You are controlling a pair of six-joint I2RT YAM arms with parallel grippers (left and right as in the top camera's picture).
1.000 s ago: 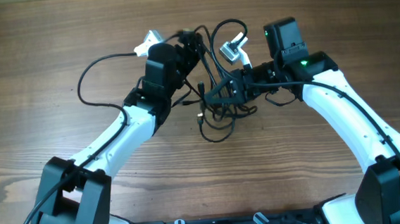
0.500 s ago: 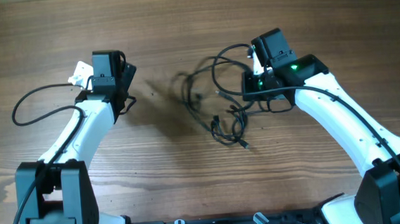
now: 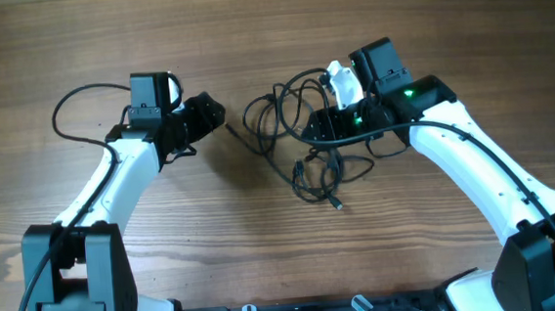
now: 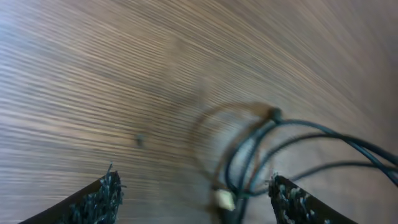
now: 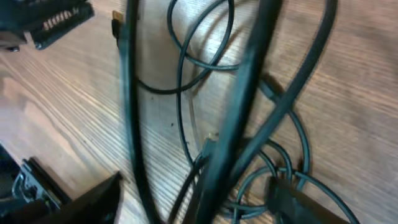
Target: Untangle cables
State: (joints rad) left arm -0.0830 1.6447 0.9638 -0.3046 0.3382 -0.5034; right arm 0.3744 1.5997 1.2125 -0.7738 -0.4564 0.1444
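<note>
Brown wood-grain counter point(image 3: 73, 33) is stretching under both my arms, and the thin black cables point(image 3: 301, 144) are lying on it as a loose tangle of loops near the middle, mostly on my right side. My right pincer point(image 5: 193, 202) is hanging directly over that tangle, released, its fingers spread wide while several strands are running between them. One strand is looking thick and blurred close to the lens, and I cannot tell whether it is touching a finger. My left pincer point(image 4: 194, 198) is also standing released, gripping nothing, pointing toward the outermost loops lying just beyond its tips. A small pale plug end point(image 4: 224, 199) is showing low between its fingertips, blurred. One dark plug end point(image 3: 338, 202) is trailing toward my base.
</note>
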